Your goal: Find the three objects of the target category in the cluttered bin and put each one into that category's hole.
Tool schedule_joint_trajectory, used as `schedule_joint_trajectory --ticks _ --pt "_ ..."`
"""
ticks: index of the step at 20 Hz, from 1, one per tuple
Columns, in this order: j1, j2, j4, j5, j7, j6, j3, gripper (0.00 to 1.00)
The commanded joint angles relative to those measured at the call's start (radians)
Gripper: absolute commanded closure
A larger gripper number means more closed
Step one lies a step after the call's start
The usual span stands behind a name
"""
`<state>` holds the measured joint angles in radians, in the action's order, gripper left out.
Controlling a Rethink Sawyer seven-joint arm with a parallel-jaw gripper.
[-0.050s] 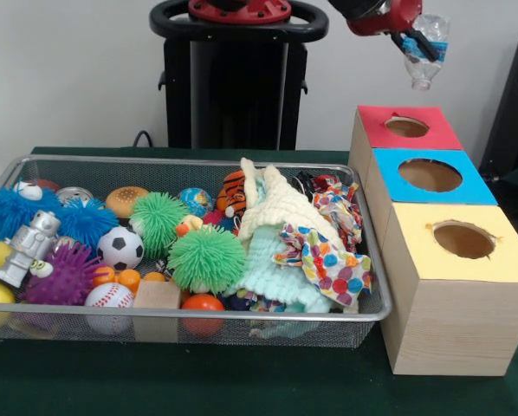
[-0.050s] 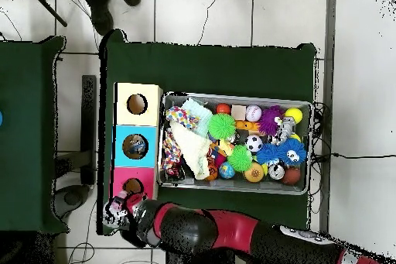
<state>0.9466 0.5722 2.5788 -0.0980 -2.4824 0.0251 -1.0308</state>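
Green table (image 1: 86,381): one bin (image 1: 363,308), three holes, one held bottle (image 1: 425,54).

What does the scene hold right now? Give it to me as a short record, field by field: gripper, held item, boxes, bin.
gripper: gripper raised above the red-topped box, fingers shut on a clear plastic bottle
held item: bottle hangs neck down, not yet in any hole
boxes: three wooden boxes in a row beside the bin, tops red, blue and yellow, each with a round hole
blue box: overhead view shows something already inside the hole
bin: wire mesh bin full of balls, spiky toys, a toy robot and cloths
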Motion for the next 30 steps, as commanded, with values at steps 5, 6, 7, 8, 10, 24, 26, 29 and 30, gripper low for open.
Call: schedule_joint_trajectory --ticks 5,6,7,8,10,24,26,29,30 --pt "0.016 -0.024 0.053 -0.065 -0.336 -0.215 -0.082 1.0" --pt "0.014 -0.03 0.062 -0.056 -0.338 -0.242 -0.076 1.0" --pt "0.008 -0.03 0.067 -0.049 -0.333 -0.265 -0.059 1.0" --pt "0.002 -0.03 0.072 -0.041 -0.328 -0.287 -0.041 1.0" --pt "0.001 -0.029 0.09 -0.03 -0.321 -0.315 -0.031 1.0" --pt "-0.075 0.083 0.324 -0.029 -0.5 -0.57 -0.132 1.0" --pt "-0.106 0.111 0.359 -0.026 -0.554 -0.612 -0.147 1.0" --pt "-0.156 0.149 0.398 -0.018 -0.633 -0.668 -0.163 1.0" --pt "-0.177 0.159 0.408 -0.014 -0.654 -0.688 -0.161 1.0"
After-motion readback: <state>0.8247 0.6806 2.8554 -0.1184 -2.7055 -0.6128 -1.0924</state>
